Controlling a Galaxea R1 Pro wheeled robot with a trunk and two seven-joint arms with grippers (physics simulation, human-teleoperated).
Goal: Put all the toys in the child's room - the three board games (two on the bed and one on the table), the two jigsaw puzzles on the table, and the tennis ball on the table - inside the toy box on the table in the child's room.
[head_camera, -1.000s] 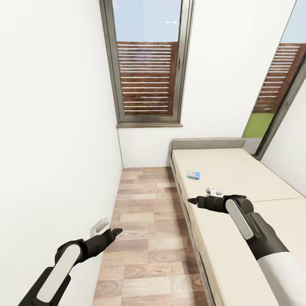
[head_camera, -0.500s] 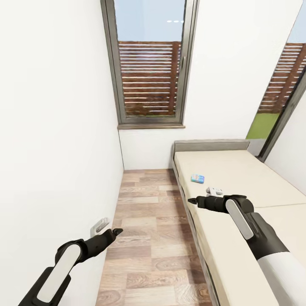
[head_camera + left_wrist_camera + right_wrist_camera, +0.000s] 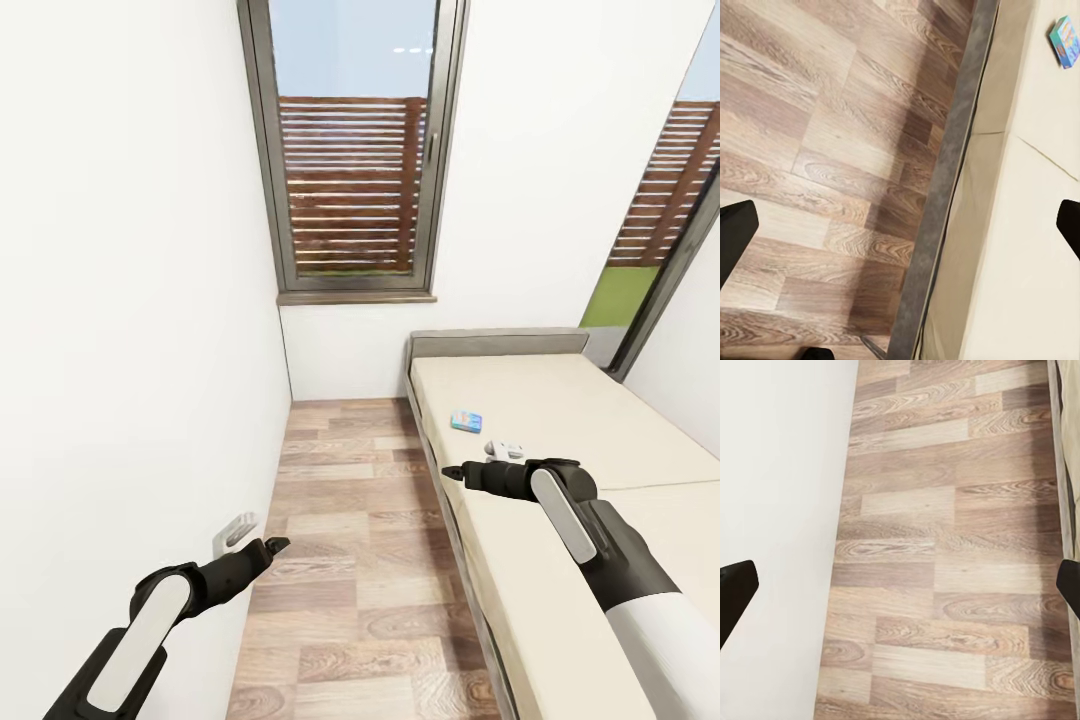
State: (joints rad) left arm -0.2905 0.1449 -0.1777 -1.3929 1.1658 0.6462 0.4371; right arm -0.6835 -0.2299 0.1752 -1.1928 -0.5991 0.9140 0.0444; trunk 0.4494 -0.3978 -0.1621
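Since the picture from a second ago, the whole head view has shifted a little, so the window and bed sit slightly lower in it, while both arms hold the same pose before the robot. Wood-plank floor (image 3: pixel 340 560) runs between a white wall (image 3: pixel 130 330) on the robot's left and the bed (image 3: pixel 560 420) on its right, with a tall window (image 3: pixel 350 150) at the far end. A small light-blue board game (image 3: pixel 465 421) lies flat on the beige mattress, near the bed's floor-side edge and short of the grey headboard (image 3: pixel 497 343); the left wrist view catches it too (image 3: pixel 1064 41). Just beside the right arm's wrist a small white thing (image 3: pixel 506 449) shows, too unclear to name. The left tool (image 3: pixel 274 545) hangs low over the floor close to the wall, empty, its fingertips spread wide at the edges of the left wrist view. The right tool (image 3: pixel 450 472) hovers at the bed's edge, empty, fingertips likewise wide apart.
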